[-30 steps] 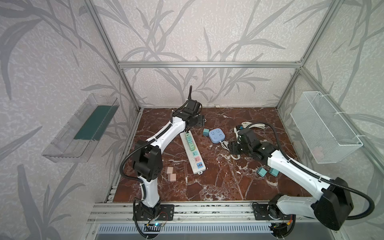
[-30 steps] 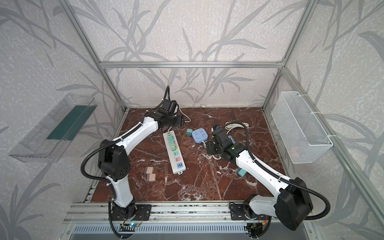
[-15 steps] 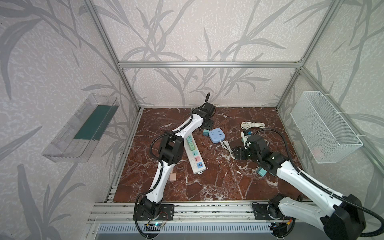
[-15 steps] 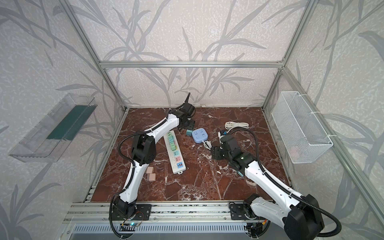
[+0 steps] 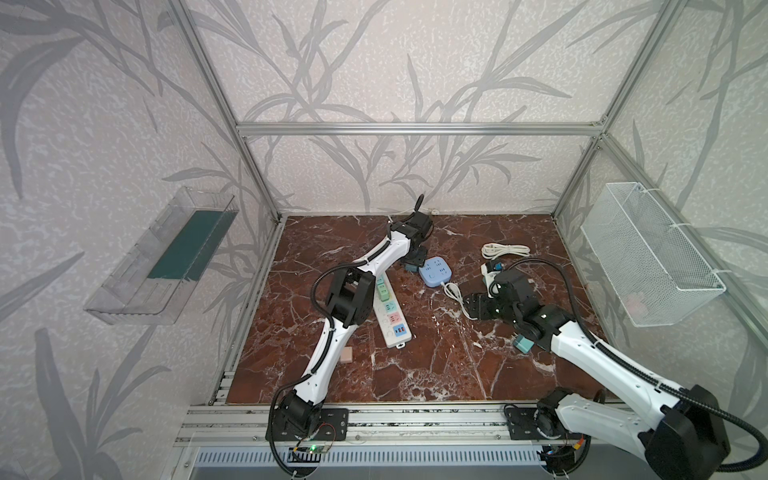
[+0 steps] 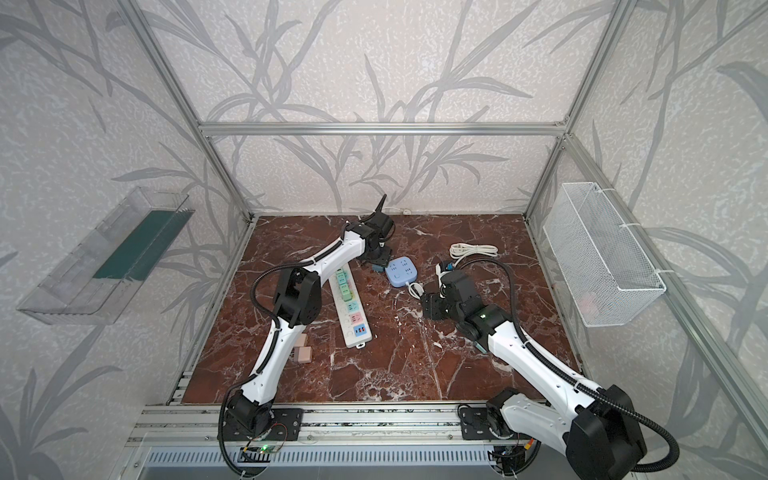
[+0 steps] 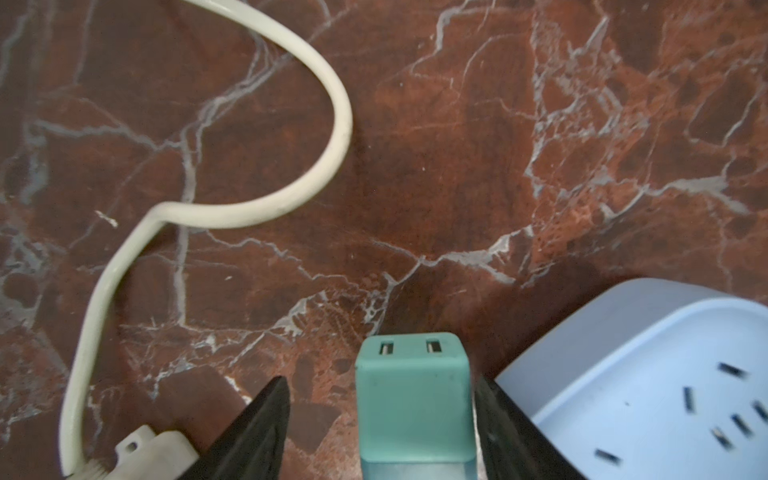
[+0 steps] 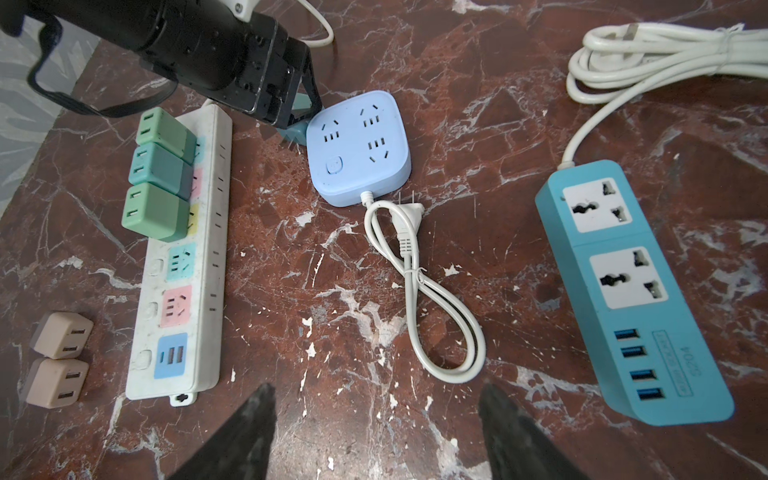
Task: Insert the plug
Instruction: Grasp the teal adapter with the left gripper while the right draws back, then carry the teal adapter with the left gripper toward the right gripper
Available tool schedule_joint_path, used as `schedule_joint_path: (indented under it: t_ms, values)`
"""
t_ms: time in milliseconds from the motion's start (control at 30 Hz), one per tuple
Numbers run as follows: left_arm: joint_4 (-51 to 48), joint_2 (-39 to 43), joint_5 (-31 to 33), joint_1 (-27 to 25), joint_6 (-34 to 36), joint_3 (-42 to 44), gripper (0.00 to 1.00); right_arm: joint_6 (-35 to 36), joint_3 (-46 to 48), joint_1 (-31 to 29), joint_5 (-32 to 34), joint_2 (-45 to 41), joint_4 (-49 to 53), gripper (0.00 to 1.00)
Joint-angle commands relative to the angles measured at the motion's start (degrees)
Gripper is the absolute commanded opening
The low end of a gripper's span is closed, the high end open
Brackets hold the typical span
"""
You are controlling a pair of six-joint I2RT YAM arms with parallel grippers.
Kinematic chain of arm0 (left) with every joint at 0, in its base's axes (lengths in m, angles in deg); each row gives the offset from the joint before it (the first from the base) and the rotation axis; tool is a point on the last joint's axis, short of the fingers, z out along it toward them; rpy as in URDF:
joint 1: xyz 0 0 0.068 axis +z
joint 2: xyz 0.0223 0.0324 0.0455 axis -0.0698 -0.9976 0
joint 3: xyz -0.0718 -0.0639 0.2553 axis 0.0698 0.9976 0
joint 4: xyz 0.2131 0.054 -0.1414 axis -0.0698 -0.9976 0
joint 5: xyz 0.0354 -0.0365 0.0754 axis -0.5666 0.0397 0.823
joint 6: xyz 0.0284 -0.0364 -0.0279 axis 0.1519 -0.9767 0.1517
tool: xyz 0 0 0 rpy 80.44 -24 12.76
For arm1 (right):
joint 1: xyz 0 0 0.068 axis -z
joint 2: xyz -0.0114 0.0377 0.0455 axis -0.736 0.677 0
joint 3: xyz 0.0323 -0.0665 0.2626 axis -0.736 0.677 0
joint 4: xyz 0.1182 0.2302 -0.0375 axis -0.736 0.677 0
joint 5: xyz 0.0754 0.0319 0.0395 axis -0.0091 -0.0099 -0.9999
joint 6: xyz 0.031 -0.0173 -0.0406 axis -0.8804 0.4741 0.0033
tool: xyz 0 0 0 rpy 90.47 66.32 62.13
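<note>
Left tool (image 7: 382, 380): partly open and low over the bench (image 7: 415, 145), with its jaws on either side of the teal plug (image 7: 413, 407); it clamps nothing.
Plug against left tool: the plug sits between the two fingers but off-centre. One finger touches or almost touches its side, and the other stands apart with bare bench showing in the gap.
Plug pose: the two-slot face points out past the fingertips. The prongs are hidden, and whether the plug rests on the bench cannot be told.
Plug against socket: it is just beside the blue square socket block (image 7: 648, 374) and in none of its outlets. The closer finger stands between plug and block.
Right tool (image 8: 376, 392): wide open and empty, hovering above the bench. It is well apart from the plug and near the block's looped short cord (image 8: 415, 270).
White power strip (image 8: 218, 249): it lies on the left tool's other side from the blue block. Three seated plugs (image 8: 156, 174), green, teal and green, fill its far end.
Loose items: two tan plugs (image 8: 62, 334) lie beside the strip's near end.
Turquoise power strip (image 8: 631, 291): it lies flat, its bundled white cord (image 8: 644, 45) beyond it.
</note>
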Motion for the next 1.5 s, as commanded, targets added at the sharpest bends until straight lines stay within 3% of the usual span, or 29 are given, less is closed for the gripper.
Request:
schedule_joint_path:
  t_ms: [0,233,400,633,767,900,1167,1300,1467]
  values:
    - [-2.74,-1.0,-1.68,-0.84,1.53,-1.75,0.71,0.47,0.43,0.2,-0.19,0.6,-1.69,0.77]
    - [-3.21,-1.77,-0.57,-0.91,1.84,-1.75,0.66,0.18,-0.26,0.16,-0.98,1.93,-2.38,0.77]
    - [-4.24,-2.27,-0.3,-0.96,2.79,-1.84,0.53,0.11,-0.39,0.23,-1.08,1.58,-2.12,0.76]
    - [-5.37,-2.53,-0.47,-0.93,1.14,-0.66,0.53,0.02,0.01,0.16,-0.74,1.22,-3.11,0.76]
    - [-4.87,-1.8,-2.76,-0.95,0.71,0.34,0.32,0.2,-0.06,0.22,0.43,1.43,-3.06,0.76]
    - [4.48,5.77,-4.32,-1.05,-0.86,9.9,0.14,0.33,0.29,0.2,0.51,-0.33,-2.88,0.76]
    - [30.96,31.13,-6.95,-1.26,3.34,35.16,0.01,0.19,-1.85,0.19,-0.02,-2.86,-1.05,0.76]
    - [42.47,43.85,-8.82,-2.36,9.34,48.0,0.0,3.83,-5.12,-0.01,-6.95,-4.24,1.23,0.76]
    - [64.97,59.93,-13.44,-4.41,18.36,70.12,0.0,4.02,-5.43,0.0,-6.3,-7.21,3.22,0.71]
